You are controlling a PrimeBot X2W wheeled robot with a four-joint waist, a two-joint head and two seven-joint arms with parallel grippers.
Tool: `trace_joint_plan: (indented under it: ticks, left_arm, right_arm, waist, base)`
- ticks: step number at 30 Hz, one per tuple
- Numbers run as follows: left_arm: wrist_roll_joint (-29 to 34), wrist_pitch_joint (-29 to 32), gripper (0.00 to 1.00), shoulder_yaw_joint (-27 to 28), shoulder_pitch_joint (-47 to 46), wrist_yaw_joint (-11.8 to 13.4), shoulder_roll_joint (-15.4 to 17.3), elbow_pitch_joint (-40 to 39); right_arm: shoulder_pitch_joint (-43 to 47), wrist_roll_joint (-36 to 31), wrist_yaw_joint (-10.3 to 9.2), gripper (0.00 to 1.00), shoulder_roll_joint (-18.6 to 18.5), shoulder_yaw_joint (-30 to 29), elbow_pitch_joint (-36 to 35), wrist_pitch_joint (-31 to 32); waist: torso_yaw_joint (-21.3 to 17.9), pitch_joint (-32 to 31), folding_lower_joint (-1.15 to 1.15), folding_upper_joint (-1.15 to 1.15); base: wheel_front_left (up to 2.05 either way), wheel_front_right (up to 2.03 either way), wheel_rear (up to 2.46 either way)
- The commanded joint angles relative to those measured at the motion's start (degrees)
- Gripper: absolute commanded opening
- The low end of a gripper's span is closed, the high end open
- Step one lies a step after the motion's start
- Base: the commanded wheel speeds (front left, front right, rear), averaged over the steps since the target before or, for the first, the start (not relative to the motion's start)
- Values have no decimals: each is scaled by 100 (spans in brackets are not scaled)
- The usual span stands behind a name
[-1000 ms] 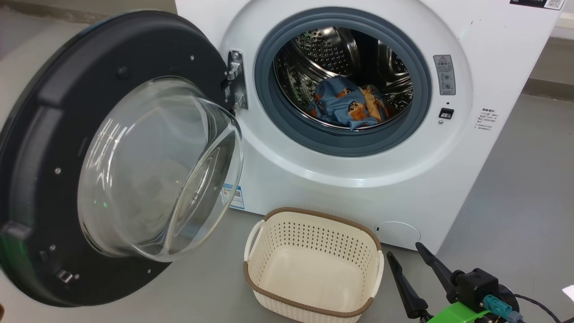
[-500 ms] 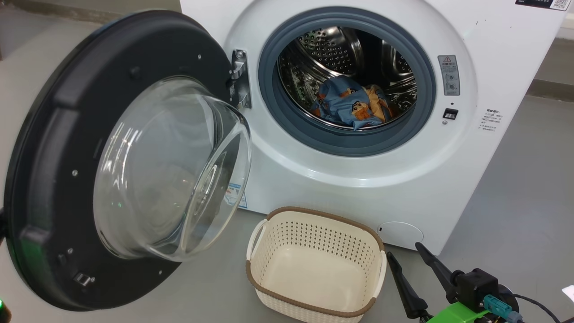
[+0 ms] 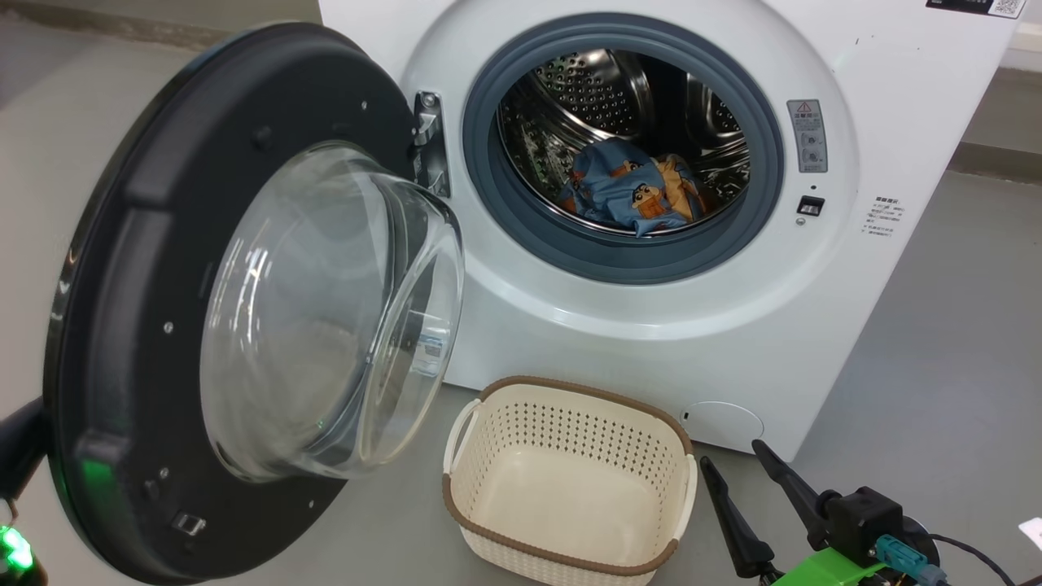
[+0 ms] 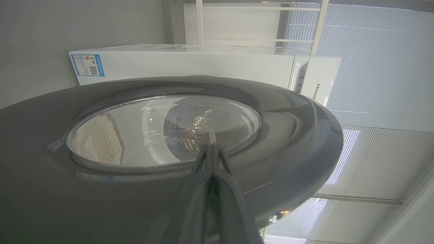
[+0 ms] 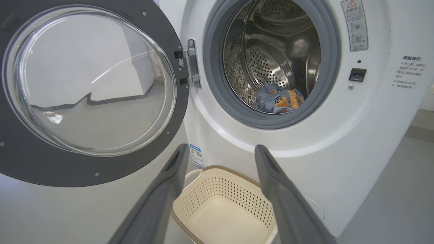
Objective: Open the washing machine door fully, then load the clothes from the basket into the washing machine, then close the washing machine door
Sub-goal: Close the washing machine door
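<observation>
Left pincer [image 4: 211, 144] is closed tight on nothing; right pincer [image 3: 731, 452] gapes wide at 5 o'clock. The washing machine [image 3: 619, 325] fills 12 o'clock, and the washing machine door [image 3: 122, 325] stands swung open at 9 o'clock, the left pincer pointing at its outer face. The basket [image 3: 570, 431] stands on the floor [image 3: 936, 366] at 6 o'clock, and the clothes [image 3: 631, 191] lie in the drum [image 3: 602, 89].

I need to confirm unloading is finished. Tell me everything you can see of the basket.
The basket is cream-white perforated plastic, rounded-rectangular, with a brown woven-look rim and looped side handles. It stands upright and empty on the grey floor just before the washing machine, below its opening. The open right gripper hovers at its right side, seemingly not touching.
</observation>
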Motion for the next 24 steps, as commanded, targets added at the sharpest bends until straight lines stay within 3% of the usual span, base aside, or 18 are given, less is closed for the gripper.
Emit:
trace_joint_plan:
  ticks: [1,11,24]
  left_arm:
    - [-68,98,0,68,-56,11,158,-188]
    - [-154,346,0,-56,73,102,-1,-706]
    - [-375,617,0,-25,453,189,-256,-1544]
  right_arm:
    - [-130,-37,9,100,9,86,-130,-27]
    - [-114,-46,9,100,84,38,-160,-27]
    - [-63,-84,9,100,115,-68,-216,-27]
  waist:
    - [-2,0,0,0]
    - [-56,31,0,0]
    - [-431,65,0,0]
  base:
    - [0,0,0]
    - [0,0,0]
    - [0,0,0]
